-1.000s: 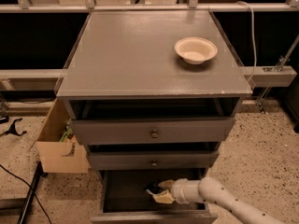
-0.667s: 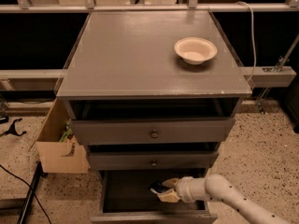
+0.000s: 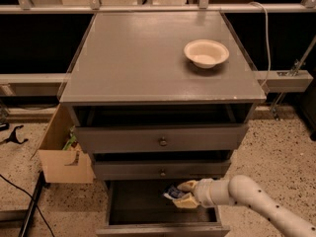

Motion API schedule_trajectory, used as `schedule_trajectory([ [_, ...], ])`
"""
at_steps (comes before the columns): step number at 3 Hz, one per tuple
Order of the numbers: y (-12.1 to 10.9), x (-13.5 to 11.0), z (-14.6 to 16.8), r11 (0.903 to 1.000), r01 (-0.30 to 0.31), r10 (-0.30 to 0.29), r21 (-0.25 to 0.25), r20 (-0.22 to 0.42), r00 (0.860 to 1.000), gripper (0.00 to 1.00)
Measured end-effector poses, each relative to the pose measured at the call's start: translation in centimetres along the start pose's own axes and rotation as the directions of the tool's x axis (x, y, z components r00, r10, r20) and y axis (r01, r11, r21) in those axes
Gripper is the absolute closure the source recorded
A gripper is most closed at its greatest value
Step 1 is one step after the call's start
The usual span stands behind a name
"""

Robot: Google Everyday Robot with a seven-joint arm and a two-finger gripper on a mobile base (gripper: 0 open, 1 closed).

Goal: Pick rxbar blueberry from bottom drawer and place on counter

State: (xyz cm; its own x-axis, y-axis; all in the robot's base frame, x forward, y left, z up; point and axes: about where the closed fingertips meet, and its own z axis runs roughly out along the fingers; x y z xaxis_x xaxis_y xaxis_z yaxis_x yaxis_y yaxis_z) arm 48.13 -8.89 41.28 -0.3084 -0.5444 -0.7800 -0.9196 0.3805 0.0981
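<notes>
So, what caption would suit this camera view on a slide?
The robot's tool grips the rxbar blueberry at the open bottom drawer; a bowl sits on the counter above.

Grey counter [image 3: 138,58] is topped by a pale bowl [image 3: 206,53], upright, near the middle of the right side. Speckled floor [image 3: 276,147] is occupied by an open cardboard box [image 3: 61,157] beside the cabinet's left side and a black cable [image 3: 19,191]. Gripper [image 3: 183,193] is held over the open bottom drawer [image 3: 163,229], clamped on the rxbar blueberry [image 3: 173,192].
</notes>
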Motion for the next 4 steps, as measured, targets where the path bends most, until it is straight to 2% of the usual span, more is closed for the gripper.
schedule_trajectory([
  [1, 1.1, -5.6, -4.4, 0.9928, 0.11, -0.11, 0.048, 0.003, 0.994, 1.0],
  [2, 1.1, -5.6, -4.4, 0.9928, 0.11, -0.11, 0.048, 0.003, 0.994, 1.0],
  [3, 1.4, -6.6, -5.3, 0.9936, 0.11, -0.11, 0.027, 0.011, 0.994, 1.0],
  [4, 2.1, -9.4, -7.3, 0.9925, 0.122, -0.122, 0.0, 0.016, 0.992, 1.0],
])
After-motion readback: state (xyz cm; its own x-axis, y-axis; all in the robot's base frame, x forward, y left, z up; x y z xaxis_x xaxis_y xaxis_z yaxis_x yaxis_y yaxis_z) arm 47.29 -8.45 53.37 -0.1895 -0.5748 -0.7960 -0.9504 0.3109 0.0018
